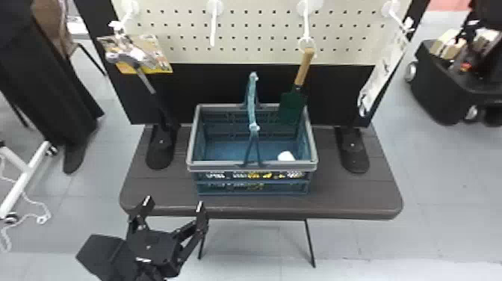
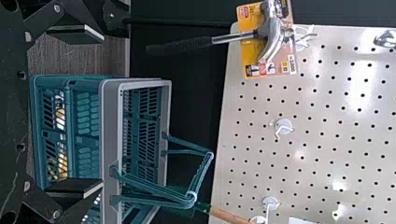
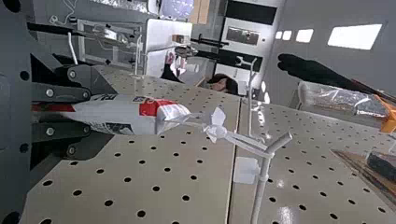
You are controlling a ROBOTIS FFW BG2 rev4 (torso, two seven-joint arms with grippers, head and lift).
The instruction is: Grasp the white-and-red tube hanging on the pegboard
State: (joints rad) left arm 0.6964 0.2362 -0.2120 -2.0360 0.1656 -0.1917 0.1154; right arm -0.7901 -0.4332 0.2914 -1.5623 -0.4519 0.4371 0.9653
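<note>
Tube (image 3: 135, 116) hangs from hook (image 3: 261, 191) by its tie (image 3: 215, 132), before the pegboard (image 3: 170, 205); right gripper (image 3: 109, 113) appears closed on the tube. Pulling without lifting could snag the tie on the hook's upturned tip, dragging the tube loose. Left gripper (image 1: 174, 204) stands open near the table (image 1: 358, 205).

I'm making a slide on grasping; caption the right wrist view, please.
Right gripper with its jaws closed on the white-and-red tube, which hangs from a white hook at the pegboard.
</note>
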